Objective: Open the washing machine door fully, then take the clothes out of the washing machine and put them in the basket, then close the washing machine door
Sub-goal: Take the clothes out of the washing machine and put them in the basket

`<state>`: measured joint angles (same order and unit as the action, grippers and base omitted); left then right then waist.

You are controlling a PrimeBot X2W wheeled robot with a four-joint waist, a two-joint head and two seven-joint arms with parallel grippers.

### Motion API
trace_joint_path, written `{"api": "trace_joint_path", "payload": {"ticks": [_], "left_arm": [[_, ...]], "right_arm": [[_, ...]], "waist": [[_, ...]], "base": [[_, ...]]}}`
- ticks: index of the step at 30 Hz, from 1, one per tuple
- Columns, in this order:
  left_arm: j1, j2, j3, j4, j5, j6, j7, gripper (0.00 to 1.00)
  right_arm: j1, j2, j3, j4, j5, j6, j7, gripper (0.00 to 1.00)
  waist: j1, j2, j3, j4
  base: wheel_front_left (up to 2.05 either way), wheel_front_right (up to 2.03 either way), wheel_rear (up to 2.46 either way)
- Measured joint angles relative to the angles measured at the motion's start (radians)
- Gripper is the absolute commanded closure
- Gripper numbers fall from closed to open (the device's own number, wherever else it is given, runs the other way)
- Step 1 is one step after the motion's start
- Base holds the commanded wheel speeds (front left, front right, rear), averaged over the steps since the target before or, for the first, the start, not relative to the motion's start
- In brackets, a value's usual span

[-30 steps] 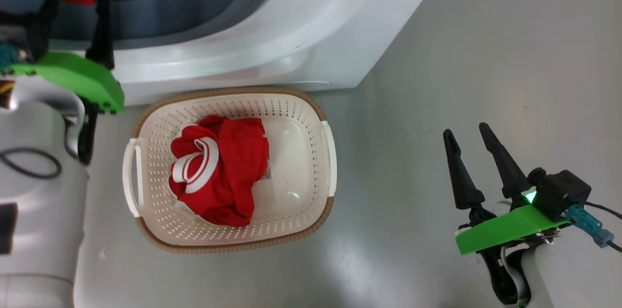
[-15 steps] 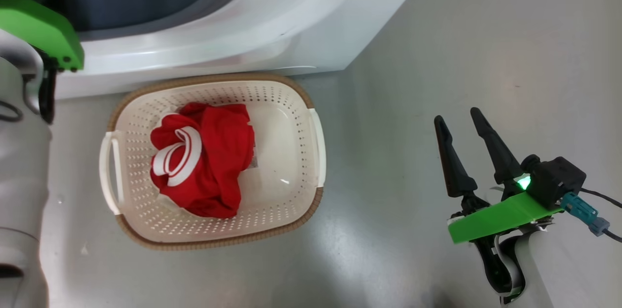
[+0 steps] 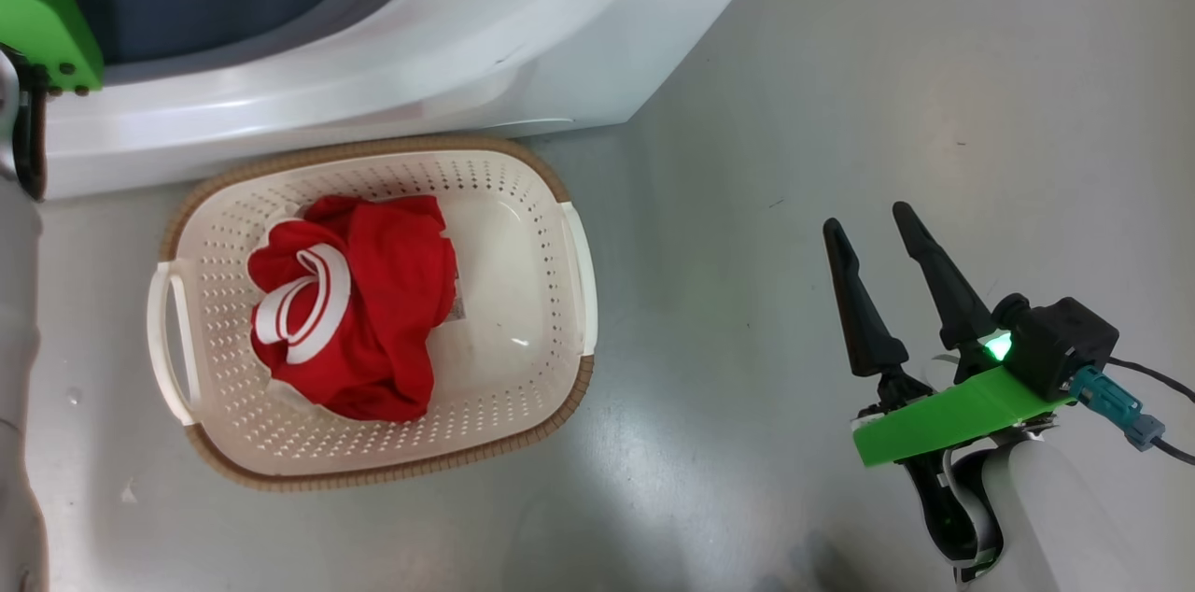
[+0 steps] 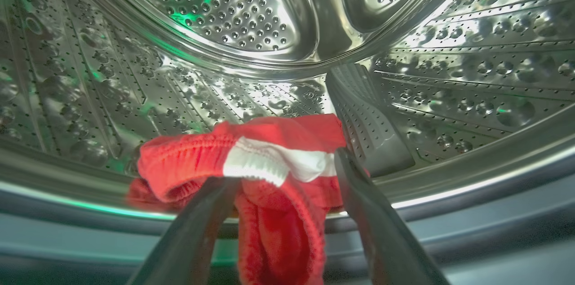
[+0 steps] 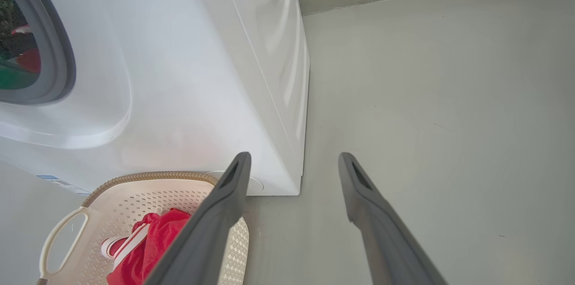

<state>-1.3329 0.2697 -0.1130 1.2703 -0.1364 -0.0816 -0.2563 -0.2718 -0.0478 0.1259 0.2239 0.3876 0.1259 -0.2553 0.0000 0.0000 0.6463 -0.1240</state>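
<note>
— One red garment [image 4: 269,163] with a white band lies bunched at the front lip of the steel drum [image 4: 449,73], part of it drooping over the grey gasket [image 4: 494,231]. How will it handle?

— Soft, thin and light, I'd judge. It will sag and trail, so it could snag on the gasket. The thick ribbed band looks like the firmest place to pinch.

— And the left gripper [image 4: 285,168]?

— Its fingers stand either side of that band with the cloth between them. Whether they have bitten, I cannot tell.

— Where does the garment go?

— Into the perforated basket [image 3: 569,246] on the floor [image 3: 840,60] against the washing machine [image 3: 373,78]. Another red garment [image 3: 373,312] is heaped in its left half.

— The right gripper [image 3: 865,216]?

— Spread wide, holding nothing, well apart from the basket.
</note>
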Motion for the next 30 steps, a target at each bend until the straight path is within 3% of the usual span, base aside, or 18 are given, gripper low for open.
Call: {"api": "trace_joint_path", "payload": {"ticks": [1, 2, 4, 17, 22, 30], "left_arm": [[0.0, -0.001, -0.001, 0.001, -0.002, -0.002, 0.0, 0.62], [0.0, -0.001, -0.002, 0.003, -0.003, -0.005, 0.0, 0.67], [0.0, -0.003, -0.003, 0.007, -0.007, -0.007, 0.001, 1.0], [0.078, -0.035, 0.004, 0.013, -0.058, -0.013, 0.001, 1.0], [0.101, -0.072, 0.003, -0.045, -0.059, -0.025, 0.0, 1.0], [0.175, -0.083, 0.013, -0.138, -0.076, -0.025, 0.0, 1.0]], "right_arm": [[0.0, 0.0, 0.0, 0.0, 0.0, 0.0, 0.0, 0.0], [0.0, 0.0, 0.0, 0.0, 0.0, 0.0, 0.0, 0.0], [0.0, 0.0, 0.0, 0.0, 0.0, 0.0, 0.0, 0.0], [0.0, 0.0, -0.006, 0.0, 0.0, 0.0, 0.0, 0.0], [0.0, 0.0, -0.006, 0.001, 0.0, 0.0, 0.0, 0.0], [0.0, 0.0, -0.006, 0.008, 0.0, 0.0, 0.0, 0.0]], "waist": [[0.0, 0.0, 0.0, 0.0], [0.0, 0.0, -0.001, 0.0], [0.0, 0.0, -0.004, 0.0], [0.0, 0.0, -0.037, 0.014], [0.0, 0.0, -0.053, 0.026], [0.0, 0.0, -0.078, 0.037]], "base": [[0.0, 0.0, 0.0], [0.0, 0.0, 0.0], [0.0, 0.0, 0.0], [0.0, 0.0, 0.0], [0.0, 0.0, 0.0], [0.0, 0.0, 0.0]]}}
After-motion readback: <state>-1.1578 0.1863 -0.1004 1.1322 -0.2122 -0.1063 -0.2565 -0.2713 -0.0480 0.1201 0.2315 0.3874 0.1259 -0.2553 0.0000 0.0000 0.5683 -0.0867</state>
